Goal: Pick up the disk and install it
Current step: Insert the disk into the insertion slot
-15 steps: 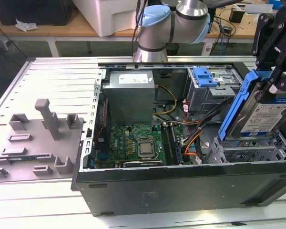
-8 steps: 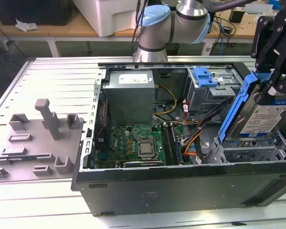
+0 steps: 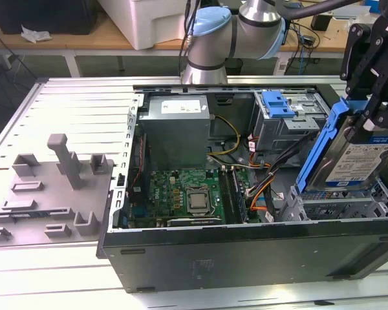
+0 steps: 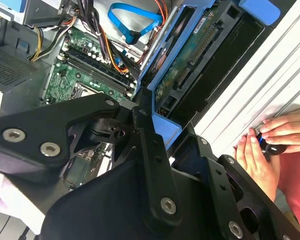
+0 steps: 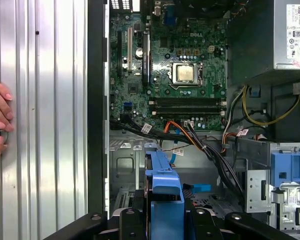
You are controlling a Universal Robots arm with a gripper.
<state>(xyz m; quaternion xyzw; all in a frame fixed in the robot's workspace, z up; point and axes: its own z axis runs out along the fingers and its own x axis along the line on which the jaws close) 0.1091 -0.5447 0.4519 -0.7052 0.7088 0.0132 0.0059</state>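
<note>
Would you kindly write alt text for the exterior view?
The gripper holds the disk, tilted, over the open computer case at the exterior view's right. The motherboard lies inside; a grey fixture plate sits at the exterior view's left.

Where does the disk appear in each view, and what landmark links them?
Exterior view: the disk, tilted in the gripper, at the exterior view's right.
Second wrist view: the disk, underside showing, beside the motherboard.
First wrist view: the disk, edge-on, nearest the camera.
Shared landmark: the motherboard.

The disk (image 3: pixel 365 161) is silver, its carrier (image 3: pixel 324 139) blue, the motherboard (image 3: pixel 167 192) green.
</note>
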